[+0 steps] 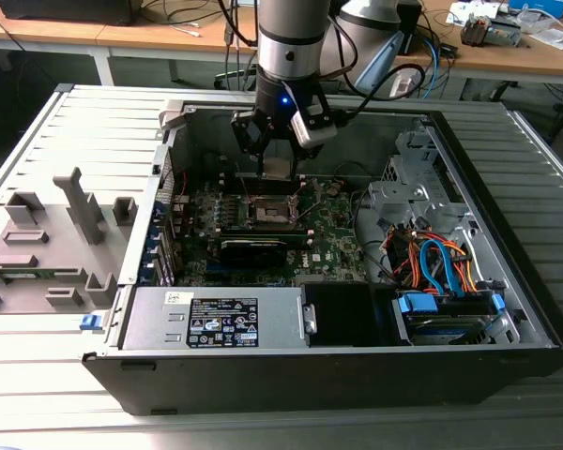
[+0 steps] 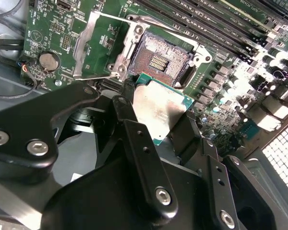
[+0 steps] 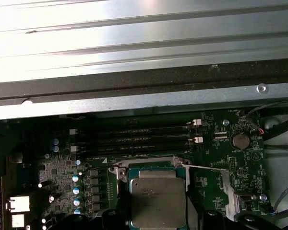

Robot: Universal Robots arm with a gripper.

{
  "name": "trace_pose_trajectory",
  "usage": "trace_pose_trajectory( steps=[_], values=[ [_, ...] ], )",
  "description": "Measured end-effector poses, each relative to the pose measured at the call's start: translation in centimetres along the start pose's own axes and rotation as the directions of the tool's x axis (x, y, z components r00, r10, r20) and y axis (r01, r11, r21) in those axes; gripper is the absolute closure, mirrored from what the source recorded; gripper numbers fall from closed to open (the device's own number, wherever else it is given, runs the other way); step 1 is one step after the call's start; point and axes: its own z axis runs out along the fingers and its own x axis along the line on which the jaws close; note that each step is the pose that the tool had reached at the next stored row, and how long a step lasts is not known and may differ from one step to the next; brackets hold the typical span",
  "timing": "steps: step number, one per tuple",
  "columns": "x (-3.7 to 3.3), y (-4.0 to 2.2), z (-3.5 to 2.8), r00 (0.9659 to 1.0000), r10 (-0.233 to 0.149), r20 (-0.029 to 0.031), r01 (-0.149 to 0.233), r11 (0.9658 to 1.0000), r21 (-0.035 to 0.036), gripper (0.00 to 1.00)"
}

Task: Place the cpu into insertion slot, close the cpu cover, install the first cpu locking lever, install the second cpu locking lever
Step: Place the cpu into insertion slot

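First step is in hand: the tool (image 2: 158, 125) is clamped on the cpu (image 2: 159, 108), just over the open insertion slot (image 2: 159, 60). I think it must sit square and flat.

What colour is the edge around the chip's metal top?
Teal-green edge on the silver-topped square chip; second wrist view.

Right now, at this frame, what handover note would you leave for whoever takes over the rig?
The gripper is shut on the cpu, gripping it by its edges and holding it above the motherboard, close to the insertion slot.
The slot is bare, with its contacts exposed.
The cpu cover is swung open, off the slot.
Done: cpu in the grip.
Left: cpu not seated, cover not closed, both locking steps undone.
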Motion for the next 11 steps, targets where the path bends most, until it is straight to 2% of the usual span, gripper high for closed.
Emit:
trace_pose_trajectory(
  steps=[11],
  values=[
    [0.00,0.00,0.03,0.9994,0.035,0.0014,-0.035,0.9994,-0.0007,0.45]
  ],
)
